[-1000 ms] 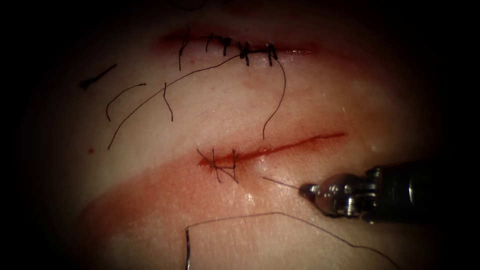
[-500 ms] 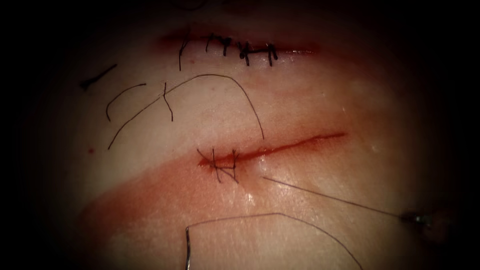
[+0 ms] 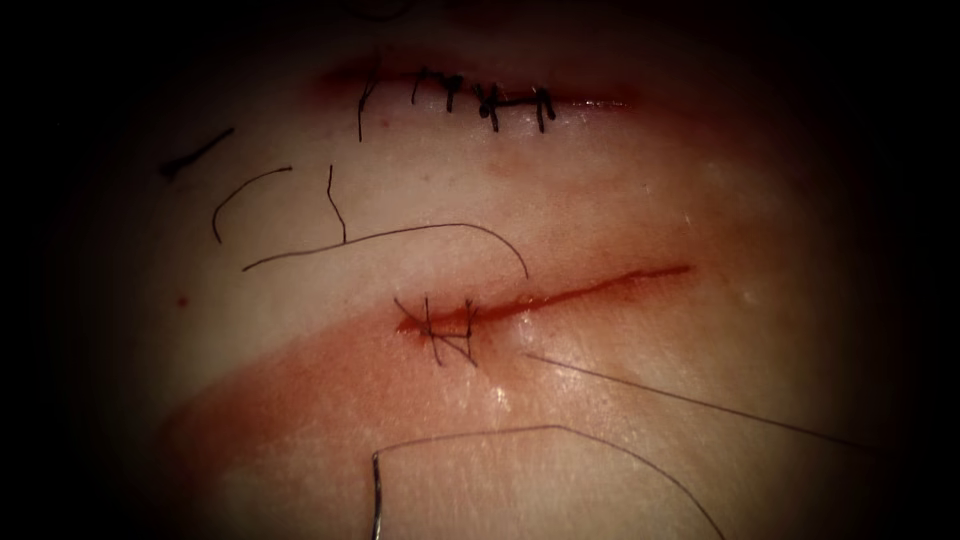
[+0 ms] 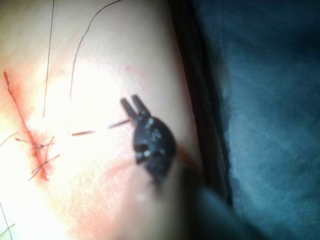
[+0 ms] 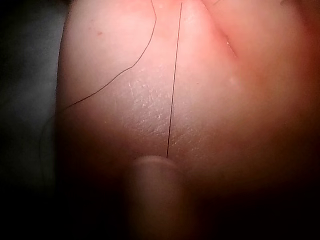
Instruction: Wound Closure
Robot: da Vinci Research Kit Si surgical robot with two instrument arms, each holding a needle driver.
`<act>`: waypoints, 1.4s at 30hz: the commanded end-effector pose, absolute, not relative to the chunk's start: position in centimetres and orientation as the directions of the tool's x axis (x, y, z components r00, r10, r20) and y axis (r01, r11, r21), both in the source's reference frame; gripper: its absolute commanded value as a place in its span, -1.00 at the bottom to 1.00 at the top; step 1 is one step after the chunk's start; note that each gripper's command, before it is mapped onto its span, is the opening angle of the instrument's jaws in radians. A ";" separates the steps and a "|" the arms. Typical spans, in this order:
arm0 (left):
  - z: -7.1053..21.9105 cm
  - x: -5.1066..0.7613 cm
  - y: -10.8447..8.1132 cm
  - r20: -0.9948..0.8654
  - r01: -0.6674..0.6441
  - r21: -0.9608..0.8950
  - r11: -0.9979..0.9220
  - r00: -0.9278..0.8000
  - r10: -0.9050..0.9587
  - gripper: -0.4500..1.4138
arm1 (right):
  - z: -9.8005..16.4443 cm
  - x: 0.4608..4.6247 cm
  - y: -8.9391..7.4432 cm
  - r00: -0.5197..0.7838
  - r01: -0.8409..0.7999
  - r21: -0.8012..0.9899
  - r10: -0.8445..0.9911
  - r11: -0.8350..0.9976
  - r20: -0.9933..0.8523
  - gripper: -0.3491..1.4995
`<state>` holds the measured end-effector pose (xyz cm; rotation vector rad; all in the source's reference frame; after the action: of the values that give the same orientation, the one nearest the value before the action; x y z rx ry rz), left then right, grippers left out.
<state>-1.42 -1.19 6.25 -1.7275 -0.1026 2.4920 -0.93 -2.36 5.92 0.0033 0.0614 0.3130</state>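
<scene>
Your right hand has drawn the thread out past the frame's right edge, shrinking the loop above the cut. The needle lies free at bottom centre. Your left hand gapes narrowly, empty.

The tissue carries nearly everything. On it lie loose thread, cut ends of thread and red fluid. The needle rests on its surface.
</scene>
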 end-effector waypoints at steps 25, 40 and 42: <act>6.3 -1.47 -1.3 -0.930 -0.047 -0.121 -0.992 -0.345 0.130 -1.00 | 5.9 -1.90 -2.8 0.936 -0.343 0.137 0.327 0.929 0.128 -1.00; 6.3 -1.46 -1.3 -0.930 -0.047 -0.121 -0.992 -0.345 0.130 -1.00 | 5.5 -1.06 -2.3 0.841 -0.497 0.246 0.532 0.832 -0.097 0.98; 6.3 -1.46 -1.3 -0.930 -0.047 -0.121 -0.992 -0.345 0.130 -1.00 | 5.4 -0.76 -2.2 0.835 -0.464 0.302 0.525 0.833 -0.164 0.98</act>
<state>-1.40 -1.18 6.24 -1.7290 -0.1042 2.4922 -0.89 -2.17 5.33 0.2602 0.2429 0.5399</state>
